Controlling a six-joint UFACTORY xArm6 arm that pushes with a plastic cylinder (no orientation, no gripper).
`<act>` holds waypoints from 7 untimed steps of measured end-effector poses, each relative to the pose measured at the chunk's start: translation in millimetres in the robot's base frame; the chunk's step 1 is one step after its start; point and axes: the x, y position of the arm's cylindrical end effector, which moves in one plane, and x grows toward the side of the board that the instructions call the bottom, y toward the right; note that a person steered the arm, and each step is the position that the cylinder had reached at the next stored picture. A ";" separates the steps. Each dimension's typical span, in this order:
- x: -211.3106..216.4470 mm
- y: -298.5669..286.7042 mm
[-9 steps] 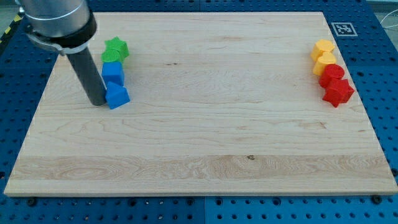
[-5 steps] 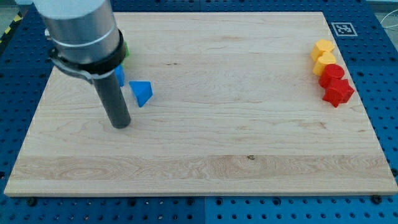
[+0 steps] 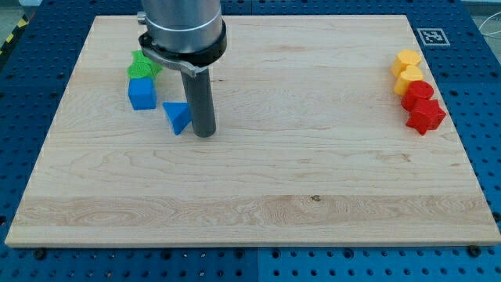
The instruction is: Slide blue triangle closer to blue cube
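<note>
Blue perforated panel (image 3: 31,94) surrounds the scene on all sides, with a strip of yellow-and-black tape (image 3: 16,31) at the view's top left. On it lies the bench (image 3: 313,180), a pale wooden board filling most of the view, with a small black-and-white marker (image 3: 430,36) at its top right corner.

The arm (image 3: 182,31) enters from the view's top, left of centre: a broad grey cylinder with a dark collar, narrowing to a straight dark rod. No pincer is fitted, so no jaw state applies. My tip (image 3: 204,135) rests on the bench just to the view's right of the blue triangle (image 3: 178,117); the rod stands directly beside the triangle, and whether they touch cannot be told.

The blue triangle sits in the left part of the bench, below and to the view's right of the blue cube (image 3: 142,93), with a visible gap of bare wood between the two. The green star-like block (image 3: 142,66) lies just above the blue cube, touching or nearly touching it.

At the view's right edge of the bench, well apart from the blue pieces, four blocks form a close column: a yellow block (image 3: 407,59) at the top, a second yellow block (image 3: 409,78) below it, then a red rounded block (image 3: 418,92), and a red star-like block (image 3: 426,115) lowest. Their exact shapes are hard to make out.
</note>
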 end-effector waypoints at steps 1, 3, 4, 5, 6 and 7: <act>-3.1 -5.6; -5.0 -17.6; -5.7 -27.2; -5.9 -37.6; -5.9 -47.6; -6.7 -53.7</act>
